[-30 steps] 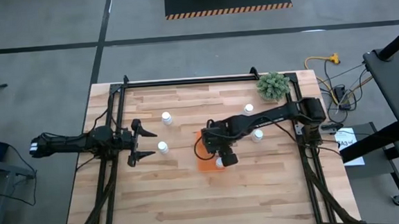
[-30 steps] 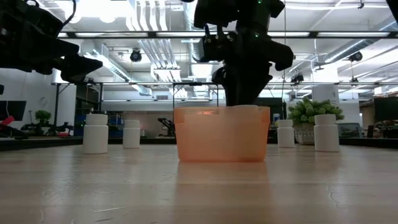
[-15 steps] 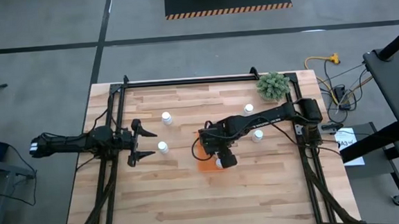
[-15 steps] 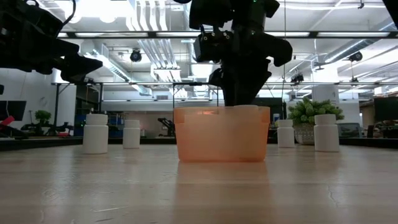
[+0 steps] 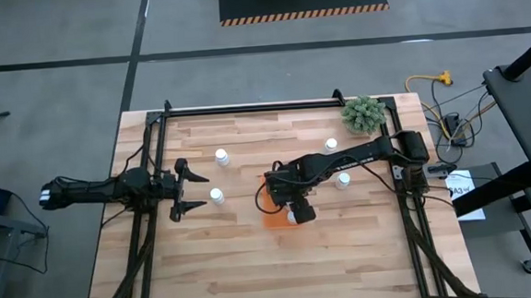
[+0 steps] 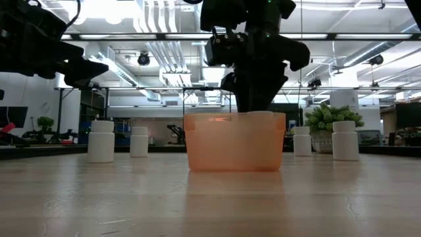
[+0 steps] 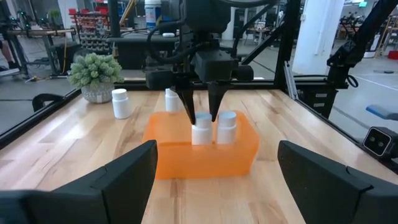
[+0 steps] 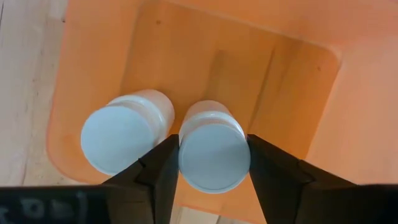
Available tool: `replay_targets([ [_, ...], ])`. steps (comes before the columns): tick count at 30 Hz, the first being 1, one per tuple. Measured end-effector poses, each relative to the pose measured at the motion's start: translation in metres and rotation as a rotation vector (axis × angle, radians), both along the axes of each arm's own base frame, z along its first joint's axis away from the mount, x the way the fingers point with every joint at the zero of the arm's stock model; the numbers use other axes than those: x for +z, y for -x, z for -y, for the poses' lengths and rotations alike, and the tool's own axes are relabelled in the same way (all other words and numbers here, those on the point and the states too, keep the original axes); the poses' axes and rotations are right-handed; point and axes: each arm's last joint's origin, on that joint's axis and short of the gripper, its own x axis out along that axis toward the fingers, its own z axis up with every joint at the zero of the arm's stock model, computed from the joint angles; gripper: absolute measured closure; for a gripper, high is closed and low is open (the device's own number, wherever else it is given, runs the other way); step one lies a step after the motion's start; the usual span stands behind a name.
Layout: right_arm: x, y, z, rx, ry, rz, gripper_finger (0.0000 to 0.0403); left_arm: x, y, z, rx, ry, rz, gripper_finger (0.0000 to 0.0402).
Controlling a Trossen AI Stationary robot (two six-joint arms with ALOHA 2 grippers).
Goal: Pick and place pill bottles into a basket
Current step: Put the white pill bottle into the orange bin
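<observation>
The orange basket [image 5: 271, 211] stands mid-table and holds two white pill bottles side by side [image 8: 119, 138] [image 8: 214, 155]. My right gripper [image 8: 213, 171] is above the basket, pointing down, shut on one of them [image 7: 201, 129]. The other bottle [image 7: 226, 124] stands free beside it. Two more bottles [image 5: 221, 156] [image 5: 217, 195] stand upright on the table left of the basket, and two [image 5: 331, 145] [image 5: 343, 179] to its right. My left gripper [image 5: 186, 185] is open and empty at the table's left, level, facing the basket. My right gripper pinches the bottle's cap [image 8: 186, 149] between its two fingers, one on each side of the cap. The fingers [image 7: 186, 102] come from above, pointing down. The bottle is upright inside the basket, its cap level with the other bottle's. Whether its base rests on the basket floor is hidden.
A green bushy plant [image 5: 363, 113] stands at the far right corner. Black frame rails [image 5: 244, 107] run along the table's far, left and right sides. Bare wood lies between the basket and the near edge [image 5: 273, 278].
My right gripper has gone a little toward the table's left edge over the basket, then kept still.
</observation>
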Motion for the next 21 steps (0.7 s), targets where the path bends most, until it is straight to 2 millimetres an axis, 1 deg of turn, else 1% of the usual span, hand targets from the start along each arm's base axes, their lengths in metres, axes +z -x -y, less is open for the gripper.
replay_targets([
  [4, -0.0008, 0.0004, 0.0002, 0.000, 0.004, -0.003, 0.0208, 0.0001, 0.0001, 0.0000, 0.000, 0.000, 0.001, 0.0087],
  [8, -0.0008, 0.0003, 0.0004, 0.003, 0.004, -0.002, 0.0195, 0.0000, 0.0000, 0.0000, 0.000, 0.000, 0.000, 0.0087],
  [21, -0.0005, 0.0000, 0.0004, 0.021, 0.007, 0.003, 0.0192, 0.0001, 0.0001, 0.0000, 0.000, 0.000, 0.001, 0.0087],
])
